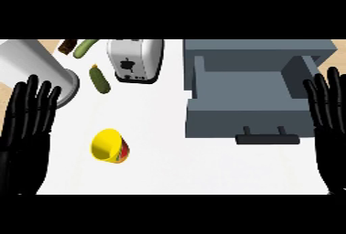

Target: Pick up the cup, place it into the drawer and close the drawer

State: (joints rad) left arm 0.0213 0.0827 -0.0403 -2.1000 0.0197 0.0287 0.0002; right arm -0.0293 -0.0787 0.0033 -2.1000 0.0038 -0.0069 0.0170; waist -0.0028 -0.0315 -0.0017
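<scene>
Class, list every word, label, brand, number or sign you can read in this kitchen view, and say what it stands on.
No readable text anywhere.
Toaster: a dark mark on its top, a symbol, not letters.
Cup: a red patch on its side, too blurred to read.

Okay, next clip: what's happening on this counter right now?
Nothing is being handled yet. The left hand and right hand are both open, fingers up, resting at the view's two sides. The yellow cup lies on the white counter, untouched, nearer the left hand. The grey drawer stands pulled open with nothing visible inside, its handle toward the robot. A toaster sits further back.
</scene>
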